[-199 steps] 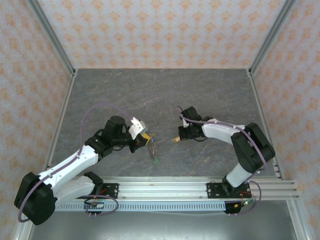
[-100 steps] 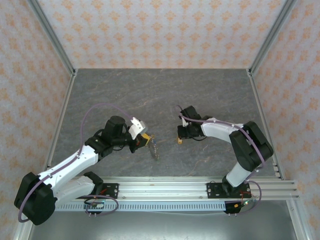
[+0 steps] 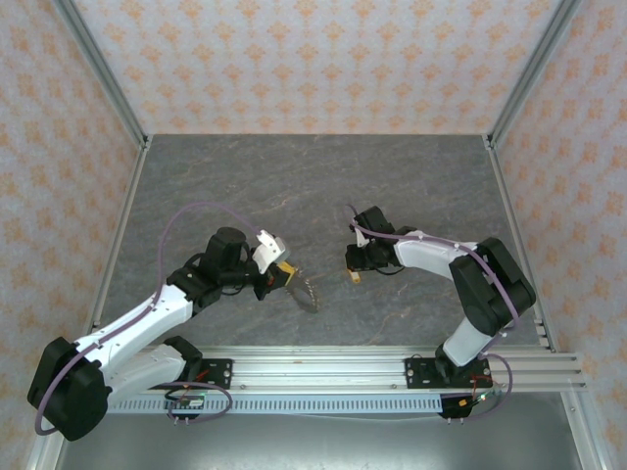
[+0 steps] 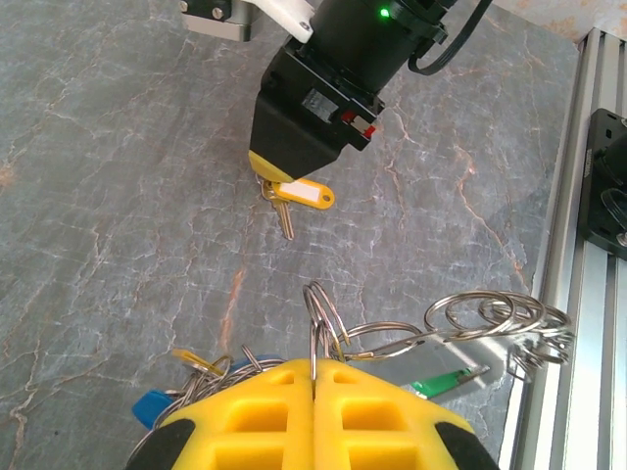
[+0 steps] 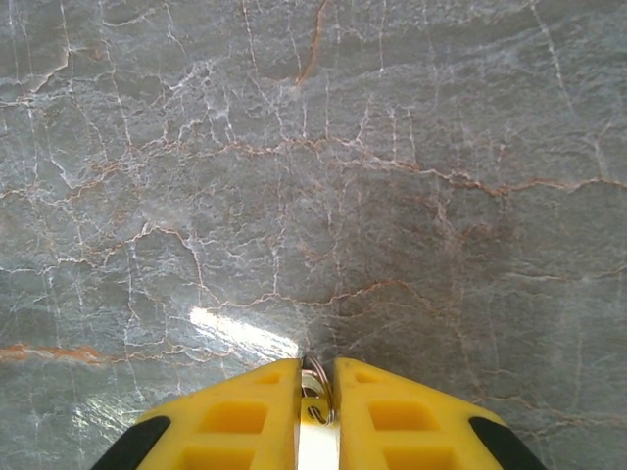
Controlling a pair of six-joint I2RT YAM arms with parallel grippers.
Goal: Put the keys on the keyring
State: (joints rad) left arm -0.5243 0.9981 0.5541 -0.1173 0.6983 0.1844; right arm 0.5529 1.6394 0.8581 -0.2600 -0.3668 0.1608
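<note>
My left gripper (image 4: 314, 364) is shut on the keyring (image 4: 328, 318), pinching a thin wire loop between its yellow fingertips. Several smaller silvery rings (image 4: 495, 315) trail off to the right of it. A green-tagged key (image 4: 441, 381) and a blue-tagged key (image 4: 152, 405) hang from the bunch. In the top view the left gripper (image 3: 287, 277) holds the keyring (image 3: 309, 293) well above the table. My right gripper (image 3: 354, 268) faces it, a short gap away. The right gripper (image 5: 315, 368) is slightly open around the yellow-tagged key (image 4: 298, 193), whose small ring (image 5: 316, 377) shows between the fingers.
The grey marbled table (image 3: 313, 186) lies under both grippers. An aluminium rail (image 4: 588, 196) runs along the near edge, close to the hanging rings. Patterned walls (image 3: 313, 59) close in the back and sides.
The keyring in my left gripper has swung up and a little to the right, no longer hanging straight down. My right gripper with the yellow key has barely moved.
</note>
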